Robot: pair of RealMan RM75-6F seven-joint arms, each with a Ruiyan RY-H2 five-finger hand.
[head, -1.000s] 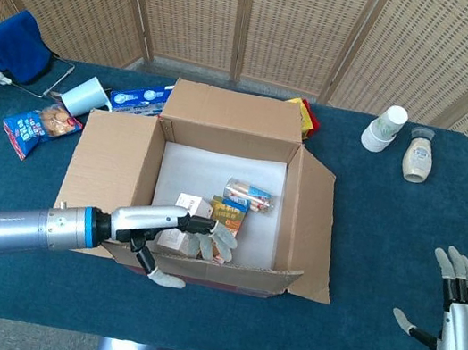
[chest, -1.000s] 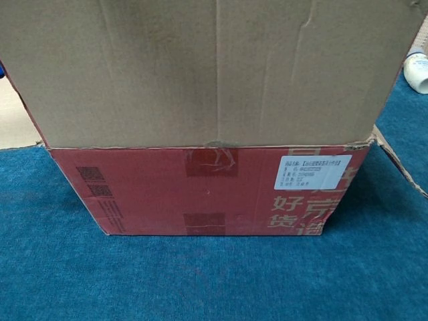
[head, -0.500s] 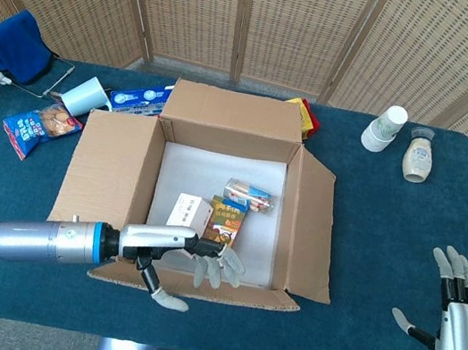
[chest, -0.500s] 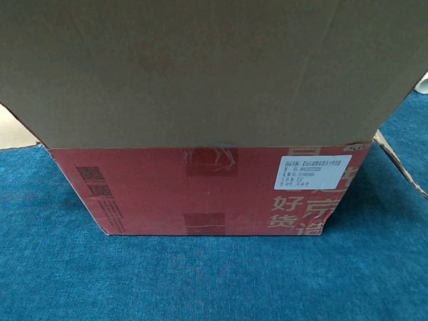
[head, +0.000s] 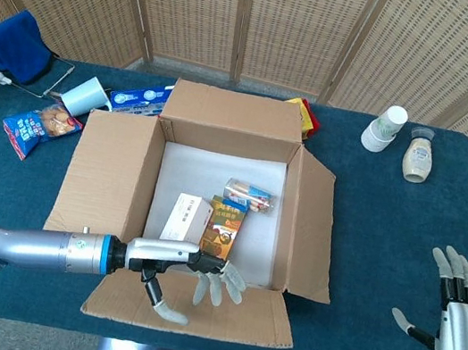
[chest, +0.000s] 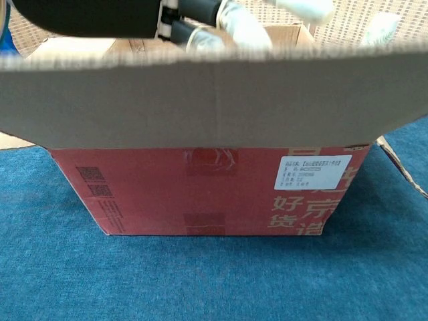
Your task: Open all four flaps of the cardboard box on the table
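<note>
Four flaps now open, near flap (head: 193, 306) pushed down further, left hand (head: 186, 268) on it.

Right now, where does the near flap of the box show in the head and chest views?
Head view: near flap lies bottom centre, folded outward toward the robot, left robot hand on it.
Chest view: it spans the upper half as a brown band.
Shared landmark: the left robot hand at the flap's edge.

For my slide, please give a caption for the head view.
Left hand presses the near flap of the brown cardboard box outward; right hand rests open.
</note>
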